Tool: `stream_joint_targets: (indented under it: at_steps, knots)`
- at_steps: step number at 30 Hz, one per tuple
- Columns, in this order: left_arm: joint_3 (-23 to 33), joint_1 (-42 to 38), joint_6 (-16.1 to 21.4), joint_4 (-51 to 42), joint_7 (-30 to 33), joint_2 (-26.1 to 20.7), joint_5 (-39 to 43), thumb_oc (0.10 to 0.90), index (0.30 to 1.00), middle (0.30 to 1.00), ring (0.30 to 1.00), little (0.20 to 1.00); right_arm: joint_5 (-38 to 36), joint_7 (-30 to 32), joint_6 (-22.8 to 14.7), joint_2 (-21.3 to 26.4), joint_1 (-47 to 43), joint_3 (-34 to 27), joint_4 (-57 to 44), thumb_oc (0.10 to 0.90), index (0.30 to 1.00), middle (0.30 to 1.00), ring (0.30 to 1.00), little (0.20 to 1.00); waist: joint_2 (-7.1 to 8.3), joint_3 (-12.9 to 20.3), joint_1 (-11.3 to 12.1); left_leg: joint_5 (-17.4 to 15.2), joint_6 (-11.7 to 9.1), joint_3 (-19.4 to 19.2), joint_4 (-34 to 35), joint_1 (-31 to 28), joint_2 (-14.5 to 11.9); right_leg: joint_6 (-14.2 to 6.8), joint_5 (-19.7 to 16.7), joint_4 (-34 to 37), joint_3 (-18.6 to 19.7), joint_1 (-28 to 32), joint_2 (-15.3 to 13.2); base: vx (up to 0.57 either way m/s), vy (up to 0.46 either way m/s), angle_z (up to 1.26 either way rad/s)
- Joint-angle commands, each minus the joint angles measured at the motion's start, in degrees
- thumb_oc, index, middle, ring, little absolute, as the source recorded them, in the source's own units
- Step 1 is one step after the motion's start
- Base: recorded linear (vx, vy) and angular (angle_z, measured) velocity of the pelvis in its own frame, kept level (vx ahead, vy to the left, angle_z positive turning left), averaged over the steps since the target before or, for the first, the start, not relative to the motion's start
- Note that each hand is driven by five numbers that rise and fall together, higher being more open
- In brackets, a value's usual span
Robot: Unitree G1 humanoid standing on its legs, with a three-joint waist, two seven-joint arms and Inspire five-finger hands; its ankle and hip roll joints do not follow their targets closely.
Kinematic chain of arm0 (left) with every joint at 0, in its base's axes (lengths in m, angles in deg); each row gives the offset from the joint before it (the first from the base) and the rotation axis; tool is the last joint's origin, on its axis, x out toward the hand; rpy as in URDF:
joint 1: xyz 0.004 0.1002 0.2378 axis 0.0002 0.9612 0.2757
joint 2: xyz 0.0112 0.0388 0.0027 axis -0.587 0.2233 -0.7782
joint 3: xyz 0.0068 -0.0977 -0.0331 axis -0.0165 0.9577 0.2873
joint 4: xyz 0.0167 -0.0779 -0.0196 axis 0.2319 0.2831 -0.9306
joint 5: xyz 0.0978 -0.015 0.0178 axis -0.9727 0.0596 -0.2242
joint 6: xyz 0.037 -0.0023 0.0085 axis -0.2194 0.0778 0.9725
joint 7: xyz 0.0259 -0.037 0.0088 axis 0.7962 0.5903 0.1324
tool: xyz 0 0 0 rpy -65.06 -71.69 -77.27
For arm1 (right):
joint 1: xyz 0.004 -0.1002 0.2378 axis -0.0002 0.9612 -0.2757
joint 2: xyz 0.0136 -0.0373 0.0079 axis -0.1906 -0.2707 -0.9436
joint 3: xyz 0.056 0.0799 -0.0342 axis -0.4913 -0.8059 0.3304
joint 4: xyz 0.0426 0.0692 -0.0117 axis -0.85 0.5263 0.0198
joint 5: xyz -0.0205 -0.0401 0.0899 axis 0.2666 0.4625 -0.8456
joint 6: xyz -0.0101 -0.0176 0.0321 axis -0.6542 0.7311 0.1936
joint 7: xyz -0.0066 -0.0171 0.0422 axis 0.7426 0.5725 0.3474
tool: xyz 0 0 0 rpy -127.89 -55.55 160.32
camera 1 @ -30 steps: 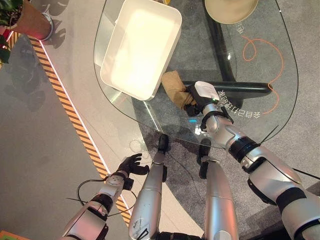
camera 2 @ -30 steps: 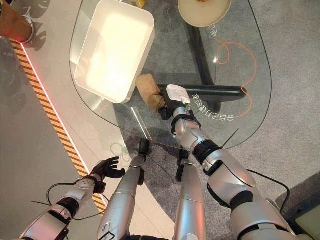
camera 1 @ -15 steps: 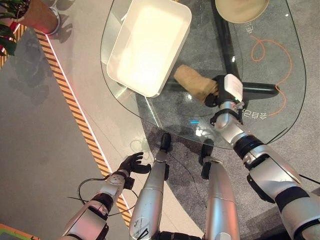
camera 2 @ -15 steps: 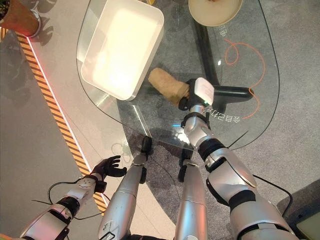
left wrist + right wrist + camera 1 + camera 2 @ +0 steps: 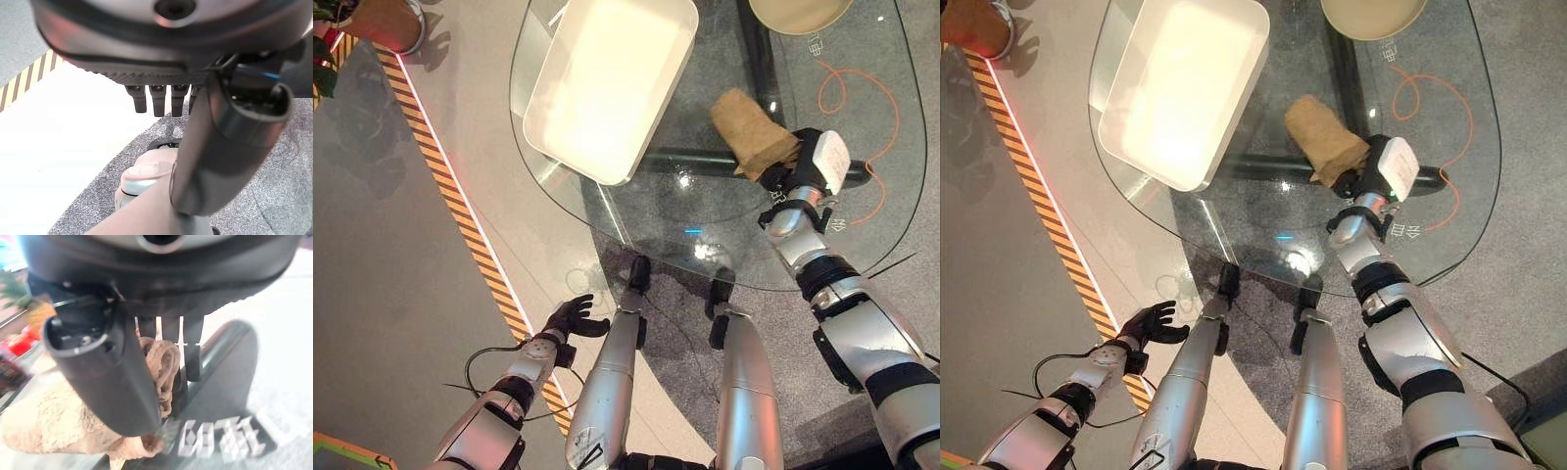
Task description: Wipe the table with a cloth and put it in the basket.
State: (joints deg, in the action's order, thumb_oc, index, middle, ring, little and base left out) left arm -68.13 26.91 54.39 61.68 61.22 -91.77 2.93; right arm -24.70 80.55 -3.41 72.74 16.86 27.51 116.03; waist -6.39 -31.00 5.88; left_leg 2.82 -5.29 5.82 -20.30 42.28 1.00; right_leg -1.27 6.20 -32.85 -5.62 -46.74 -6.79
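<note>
A tan cloth (image 5: 751, 131) lies bunched on the glass table (image 5: 695, 211), right of the white rectangular basket (image 5: 607, 83). My right hand (image 5: 803, 168) grips the cloth's near end, its thumb and fingers curled round the fabric (image 5: 156, 369) in the right wrist view. The cloth (image 5: 1324, 139) trails away from the hand toward the basket (image 5: 1185, 88). My left hand (image 5: 570, 318) hangs low over the floor, left of the table, with fingers relaxed and holding nothing.
A round beige bowl (image 5: 800, 10) sits at the table's far edge. An orange printed line loops on the glass on the right. A striped yellow-black floor line (image 5: 460, 215) runs left of the table, and a potted plant (image 5: 372, 20) stands at far left.
My right hand has dragged the cloth rightward across the glass, away from the basket's corner. The left hand stayed put; the camera shifted a little.
</note>
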Motion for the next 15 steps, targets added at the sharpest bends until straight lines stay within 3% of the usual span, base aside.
stream_joint_targets:
  at_steps: [1, 15]
  knots:
    - [1.35, 3.70, -0.29, 1.60, -1.05, -1.53, 0.28, 0.800, 0.900, 0.900, 0.900, 0.900, -3.06, 8.15, -0.37, 11.16, -0.54, -3.78, 3.86, 0.100, 0.300, 0.300, 0.300, 0.200, -0.63, 1.21, -2.14, -4.52, 5.14, -6.28, -4.91, -0.07, 1.90, 0.87, -0.75, 1.01, -1.54, 1.93, 3.62, 0.00, 0.000, 0.00]
    - [3.35, 4.47, -1.08, 0.59, -2.48, -5.39, 0.59, 0.800, 0.900, 0.900, 0.900, 0.900, -11.03, 11.66, -0.63, 17.24, 4.42, -10.70, 6.02, 0.100, 0.300, 0.300, 0.300, 0.200, 1.34, 1.21, -3.01, -5.04, 5.46, -5.87, -4.97, 0.13, 1.45, 0.18, -1.42, 1.76, -1.20, 2.20, 4.46, 0.00, -0.018, -0.03]
